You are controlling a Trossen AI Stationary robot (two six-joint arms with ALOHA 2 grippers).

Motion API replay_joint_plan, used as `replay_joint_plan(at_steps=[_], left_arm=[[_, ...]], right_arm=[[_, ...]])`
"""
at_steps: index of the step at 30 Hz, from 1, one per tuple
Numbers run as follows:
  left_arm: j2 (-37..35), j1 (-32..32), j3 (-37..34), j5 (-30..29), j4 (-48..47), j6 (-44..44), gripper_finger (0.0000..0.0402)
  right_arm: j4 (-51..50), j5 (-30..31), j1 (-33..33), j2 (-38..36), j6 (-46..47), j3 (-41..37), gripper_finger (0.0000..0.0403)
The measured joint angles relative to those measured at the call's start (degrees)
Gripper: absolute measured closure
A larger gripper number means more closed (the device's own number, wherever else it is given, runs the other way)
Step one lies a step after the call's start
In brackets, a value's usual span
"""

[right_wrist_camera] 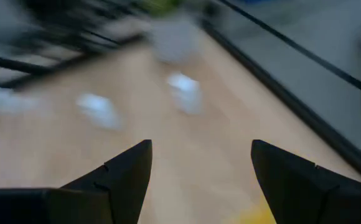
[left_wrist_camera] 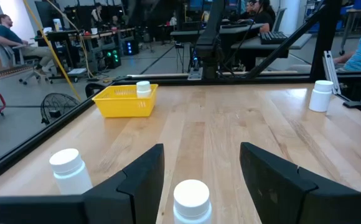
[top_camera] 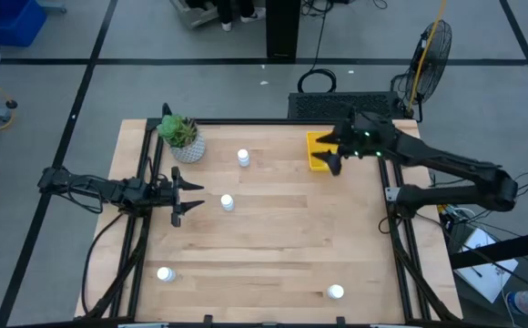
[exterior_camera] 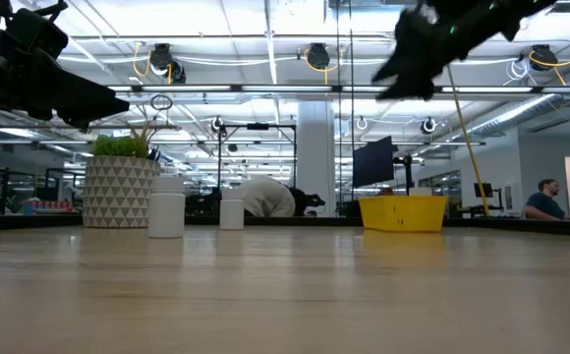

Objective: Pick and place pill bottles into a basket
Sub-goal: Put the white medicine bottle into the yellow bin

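Observation:
Four white pill bottles stand upright on the wooden table: one at far centre (top_camera: 243, 158), one at mid-left (top_camera: 227, 202), one near left (top_camera: 165, 273) and one near right (top_camera: 335, 292). Another bottle (left_wrist_camera: 143, 88) stands inside the yellow basket (left_wrist_camera: 124, 102). The basket (top_camera: 316, 146) sits at the far right, partly hidden under my right gripper (top_camera: 334, 155). That gripper is open, empty and raised high above it (exterior_camera: 403, 79). My left gripper (top_camera: 198, 196) is open and raised, and the mid-left bottle (left_wrist_camera: 191, 196) stands just ahead of and below its fingertips.
A white patterned pot with a green plant (top_camera: 182, 138) stands at the table's far left corner. Black frame rails run along the table's left (top_camera: 146, 228) and right (top_camera: 396, 237) sides. People sit at desks beyond the table (left_wrist_camera: 12, 37).

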Motion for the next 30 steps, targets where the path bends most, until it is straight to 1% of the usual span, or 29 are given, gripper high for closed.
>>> replay_joint_plan(at_steps=[2,4,7,12,14,17,20,23,25,27,30], left_arm=[[0.02,0.02,0.00,0.00,0.00,0.00,0.0188],[0.00,0.00,0.00,0.00,0.00,-0.01,0.0188],[0.00,0.00,0.00,0.00,0.00,-0.02,0.0188],[0.00,0.00,0.00,0.00,0.01,-0.01,0.0188],[0.02,0.00,0.00,0.00,0.00,0.00,0.0188],[0.02,0.02,0.00,0.00,0.00,0.00,0.0188],[0.00,0.01,0.00,0.00,0.00,-0.02,0.0188],[0.01,0.00,0.00,0.00,0.00,-0.02,0.0188],[0.02,0.00,0.00,0.00,0.00,-0.02,0.0188],[0.02,0.02,0.00,0.00,0.00,0.00,0.0188],[0.02,0.01,0.00,0.00,0.00,-0.01,0.0188]], right_arm=[[1.99,-3.96,3.97,-2.11,1.24,0.01,0.0141],[3.08,-5.99,8.53,-3.60,2.38,0.01,0.0144],[3.34,-6.40,15.73,-4.74,4.19,0.01,0.0147],[4.09,-6.07,28.23,-4.67,7.49,0.01,0.0147],[3.84,-3.84,33.51,-4.18,9.24,0.01,0.0147],[0.84,1.77,40.59,-2.91,13.72,0.01,0.0147],[-3.83,5.94,45.64,-1.05,22.14,0.01,0.0147],[-8.04,6.56,48.56,1.17,32.99,0.03,0.0147],[-11.84,7.44,50.20,2.77,38.51,0.58,0.0147],[-16.29,9.14,51.81,4.68,42.10,2.11,0.0148],[-25.47,11.68,53.94,8.65,45.37,6.66,0.0154]])
